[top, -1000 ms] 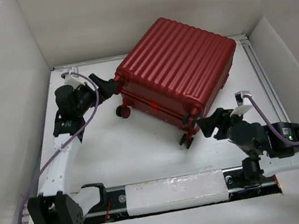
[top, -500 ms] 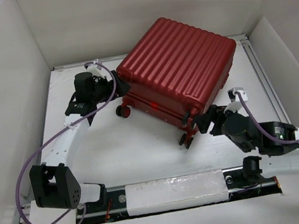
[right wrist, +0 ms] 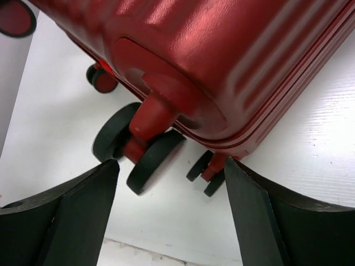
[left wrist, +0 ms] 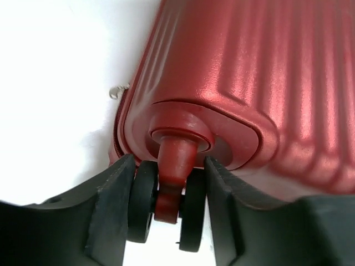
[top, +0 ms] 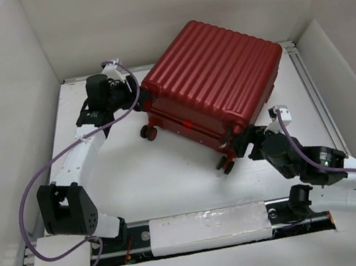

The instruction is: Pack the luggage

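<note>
Black rubber now sits pinched in the left gripper [left wrist: 170,166]: a second ago it hung wide open just off the luggage's [top: 213,76] far-left corner, and it has since come in and narrowed onto the twin wheel [left wrist: 143,194] there, one dark finger against each outer face and the red stem between them. That reads as a hold on the case itself rather than any packing, probably to steady or swing it, since the shell is shut and nothing to pack is in view. The luggage lies on its broad side toward the back right of the white desk [top: 151,178], hardly shifted; its shell is a glossy dark red plastic, ribbed in long parallel ridges, with rounded corners and moulded sockets for the wheels, and a small metal zip pull [left wrist: 116,90] shows at the seam. Further right, the right gripper [right wrist: 172,163] has crept up to the near-corner caster [right wrist: 145,124] and spread wider; its matte fingers stand well apart on either side of the wheels, touching nothing. Judging by this, it is lining up a matching grip, so opening the case is not yet done.
</note>
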Tool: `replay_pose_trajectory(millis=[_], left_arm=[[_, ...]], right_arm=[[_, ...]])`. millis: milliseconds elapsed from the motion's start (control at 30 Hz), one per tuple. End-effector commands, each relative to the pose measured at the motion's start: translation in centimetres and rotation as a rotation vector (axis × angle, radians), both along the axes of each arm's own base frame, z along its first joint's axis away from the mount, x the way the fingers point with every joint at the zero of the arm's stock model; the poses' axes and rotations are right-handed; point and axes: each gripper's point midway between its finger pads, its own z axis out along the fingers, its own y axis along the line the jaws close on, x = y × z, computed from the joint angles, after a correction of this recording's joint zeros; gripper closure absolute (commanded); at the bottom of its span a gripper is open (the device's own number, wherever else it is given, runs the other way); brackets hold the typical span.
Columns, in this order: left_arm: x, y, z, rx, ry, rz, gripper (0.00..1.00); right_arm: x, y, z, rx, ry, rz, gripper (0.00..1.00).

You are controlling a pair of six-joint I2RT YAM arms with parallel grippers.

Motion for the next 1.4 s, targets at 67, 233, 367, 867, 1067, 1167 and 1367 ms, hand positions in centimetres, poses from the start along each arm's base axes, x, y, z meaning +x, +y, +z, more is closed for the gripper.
replay_pose_trajectory(millis=[67, 233, 367, 867, 1067, 1167, 1367], left_arm=[[-0.5, -0.6, -0.1, -0.050, 0.020, 0.035, 1.00], [-3.4, -1.1, 1.3, -0.118, 0.010, -0.010, 1.00], [-5.6, -1.9, 0.8, -0.144, 0.032, -0.069, 1.00], [-12.6, -3.9, -1.6, -0.096, 0.096, -0.182, 1.00], [-12.5, -3.5, -1.1, -0.093, 0.075, -0.162, 1.00], [-12.2, -3.2, -1.2, -0.090, 0.076, -0.131, 0.73], [-11.3, -2.8, -1.9, -0.071, 0.105, -0.085, 0.33]], right_arm=[[1.1, -1.4, -0.7, 0.011, -0.010, -0.054, 0.17], [2.3, -2.8, -0.9, 0.022, -0.013, -0.102, 0.34], [3.9, -3.3, -0.6, -0.009, -0.023, -0.113, 0.77], [15.7, -0.3, 3.5, -0.047, -0.045, 0.140, 0.94], [14.9, 0.2, 4.5, -0.053, -0.076, 0.151, 0.89], [13.7, -0.8, 4.2, -0.063, -0.074, 0.127, 0.56], [9.2, -2.7, 6.7, -0.038, -0.170, 0.127, 0.37]])
